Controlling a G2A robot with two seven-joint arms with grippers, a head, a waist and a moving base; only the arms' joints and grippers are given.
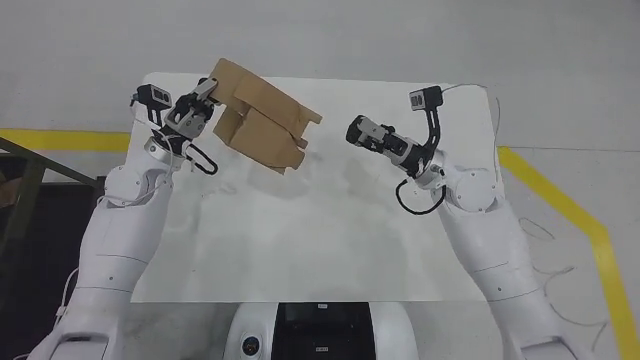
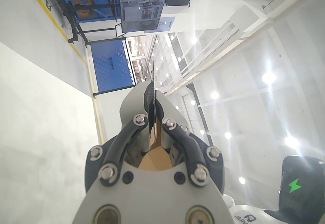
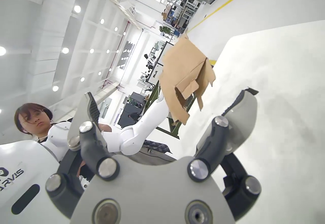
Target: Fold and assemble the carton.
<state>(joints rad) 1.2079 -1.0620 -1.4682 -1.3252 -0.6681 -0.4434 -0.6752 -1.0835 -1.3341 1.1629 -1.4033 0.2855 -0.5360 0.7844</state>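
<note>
Top view: I am holding the half-folded carton (image 1: 262, 120) above the tabletop's (image 1: 330, 230) far left corner. Left wrist view: my left gripper (image 2: 153, 98) is clamping its edge. Right wrist view: my right gripper (image 3: 168, 95) is gaping wide, apart from it. The next move, I judge, is pressing a flap.

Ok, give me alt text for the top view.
The left tool grips one edge of a brown, partly folded carton over the far left of a white table. The right tool points toward the carton without touching it.

Carton (image 1: 262, 120) over table (image 1: 330, 230) left-rear; gap btwn it, right gripper (image 1: 352, 131) passable.
</note>
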